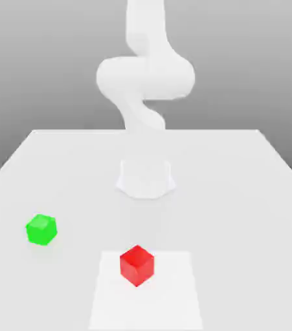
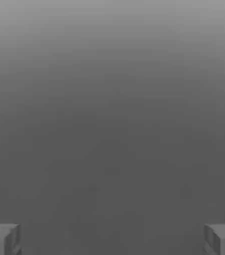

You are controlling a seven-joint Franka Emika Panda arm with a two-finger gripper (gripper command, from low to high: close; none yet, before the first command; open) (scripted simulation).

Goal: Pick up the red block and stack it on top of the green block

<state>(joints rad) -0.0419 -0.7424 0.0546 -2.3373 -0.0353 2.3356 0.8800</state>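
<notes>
Exterior view: the arm rises from its base at the middle of the table, folded up and well above both cubes. Red block sits near the front edge, about midway along it, on a paler square patch of the tabletop. Green block rests further toward the exterior view's left edge and a little further back, well apart from the red one. Both stand flat with nothing touching them, so each can be approached from straight above.

Hand view: the gripper shows its two fingertips at opposite sides with only grey background between them; the jaws stand wide and hold nothing.

By my reading the task has not begun: the first step is to come down over the red block. Open room surrounds both cubes, and the path between them crosses bare tabletop. The red cube's closeness to the front edge is the one limit worth minding.
</notes>
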